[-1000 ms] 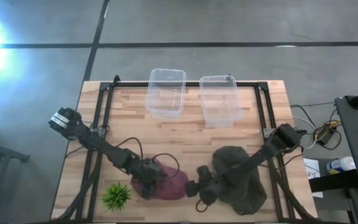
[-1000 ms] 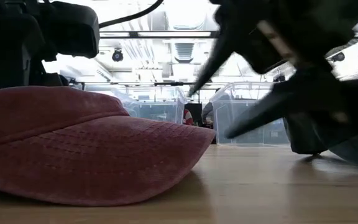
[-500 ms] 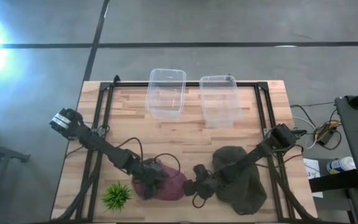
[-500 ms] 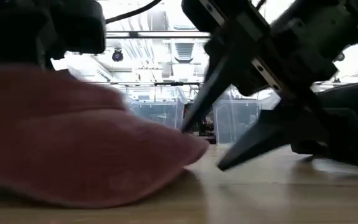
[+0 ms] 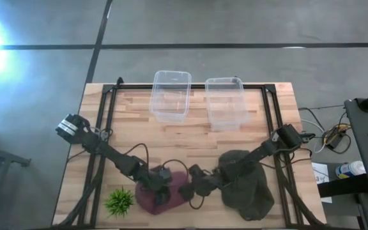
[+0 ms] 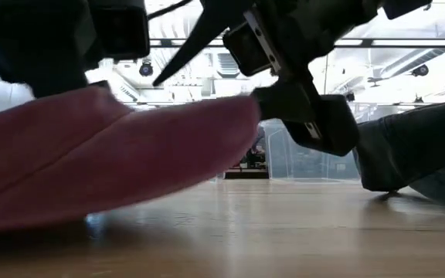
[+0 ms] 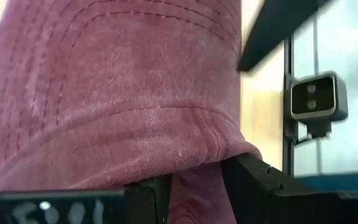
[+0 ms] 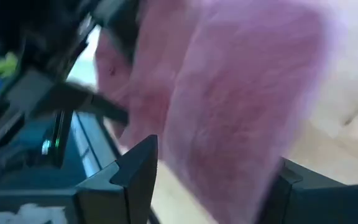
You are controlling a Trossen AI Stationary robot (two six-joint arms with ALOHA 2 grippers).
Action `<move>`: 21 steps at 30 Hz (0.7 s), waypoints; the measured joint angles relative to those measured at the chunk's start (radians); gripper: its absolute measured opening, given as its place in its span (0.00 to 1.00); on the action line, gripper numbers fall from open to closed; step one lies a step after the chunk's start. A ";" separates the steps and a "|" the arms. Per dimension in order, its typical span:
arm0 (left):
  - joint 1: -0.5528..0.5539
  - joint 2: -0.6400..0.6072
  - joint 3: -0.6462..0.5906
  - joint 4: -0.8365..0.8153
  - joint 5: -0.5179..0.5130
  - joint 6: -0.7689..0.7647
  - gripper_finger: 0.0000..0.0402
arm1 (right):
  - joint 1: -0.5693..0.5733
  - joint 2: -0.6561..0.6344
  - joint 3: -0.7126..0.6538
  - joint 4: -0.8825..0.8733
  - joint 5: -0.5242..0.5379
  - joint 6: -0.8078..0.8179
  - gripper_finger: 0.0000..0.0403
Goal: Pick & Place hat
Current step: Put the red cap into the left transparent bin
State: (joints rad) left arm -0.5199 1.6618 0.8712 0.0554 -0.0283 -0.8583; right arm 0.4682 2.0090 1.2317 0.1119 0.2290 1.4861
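The maroon hat (image 5: 149, 202) lies near the table's near edge, tilted. Its crown side rests on the wood and its brim (image 6: 207, 139) is raised. My left gripper (image 5: 158, 190) is down on the hat's crown side and is shut on it. My right gripper (image 5: 185, 190) comes in low from the right and is open. One finger (image 6: 184, 42) stands above the brim's free end and the other (image 6: 307, 116) below it. In the right wrist view the hat (image 8: 229, 81) fills the gap between the fingers. My left gripper pinches the hat's lower rim (image 7: 197, 165), a stitched fold of cloth, between its two fingers (image 7: 253, 180). It comes from above, slanting from the table's left. The hat's crown side stays on the table. My right gripper's lower finger stands at the brim's tip (image 6: 246, 116); I cannot tell whether it touches.
A dark olive hat (image 5: 248, 185) lies to the right, under my right arm. Two clear plastic tubs (image 5: 170, 96) (image 5: 225, 102) stand at the far edge. A small green plant (image 5: 120, 201) sits left of the maroon hat. A black frame (image 5: 104, 128) runs along the table's sides.
My right gripper has moved toward the table's left, from just beside the maroon hat up to its brim, with its fingers now around the brim's end. The brim has risen off the table and the hat has tilted, while its crown side stayed down.
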 joint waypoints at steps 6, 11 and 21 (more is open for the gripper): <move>0.002 -0.033 0.048 -0.045 -0.067 0.042 0.32 | -0.002 -0.014 0.002 -0.003 -0.018 -0.047 0.40; -0.003 -0.110 0.118 -0.212 -0.119 0.050 0.32 | -0.002 -0.085 0.011 -0.072 0.019 -0.101 0.19; -0.081 -0.397 0.264 -0.462 -0.375 0.015 0.32 | -0.023 -0.284 0.084 -0.295 0.197 -0.271 0.04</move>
State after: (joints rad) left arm -0.6014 1.2645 1.1354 -0.4068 -0.4033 -0.8429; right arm 0.4455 1.7247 1.3155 -0.1834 0.4261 1.2155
